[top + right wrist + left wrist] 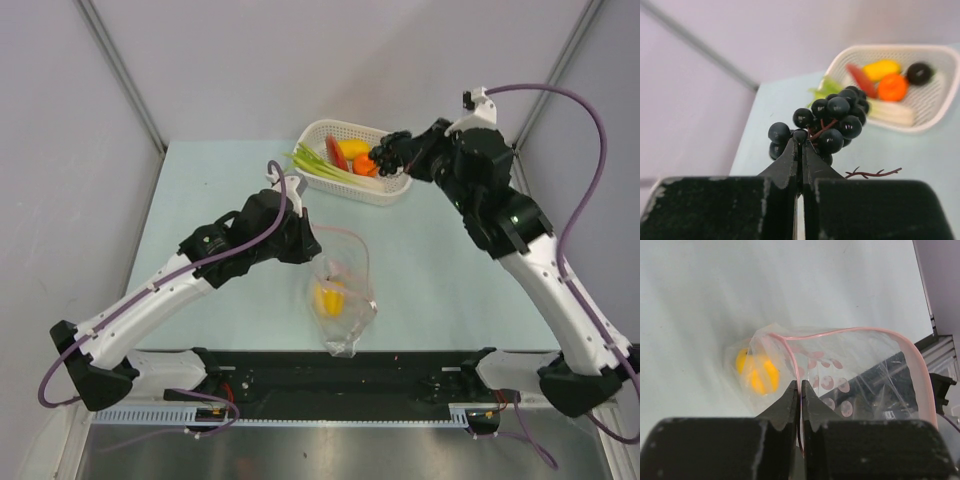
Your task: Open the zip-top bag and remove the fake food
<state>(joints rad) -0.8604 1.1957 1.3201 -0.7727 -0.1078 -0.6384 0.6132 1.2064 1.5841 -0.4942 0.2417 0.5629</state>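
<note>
top, bag (342,290): mid counter (200,220), toward the near edge, slumped upright, mouth open.
top, bag contents: one yellow bell pepper low inside; nothing else seen in it.
top, left hand (308,243): at the bag's far-left rim.
top, right hand (397,150): above the right end of the basket (325,135), carrying grapes (383,160).
top, basket contents: stalk (315,163), red piece (336,152), yellow piece (353,148), orange (366,168).
left wrist, left hand: jaws pinched together on the pink rim strip, film caught between the tips.
left wrist, yellow bell pepper: at the bag's bottom, well away from the mouth, bag resting on the counter.
left wrist, how-to: likely job is holding the mouth open. Keep the pinch on the stiff strip, not the thin film, which looks slippery. Lift a little so the mouth gapes, without dragging the bag.
right wrist, right hand: jaws closed on the grape stem, bunch sitting just past the tips.
right wrist, basket: ahead on the counter; same pieces plus a dark fruit (919,73) at the far end.
right wrist, how-to: step in hand looks like dropping the grapes. Get the bunch fully inside the rim, go low, then let go so it doesn't roll out.
progress: judged nearly done, yellow bell pepper left to pull.
</note>
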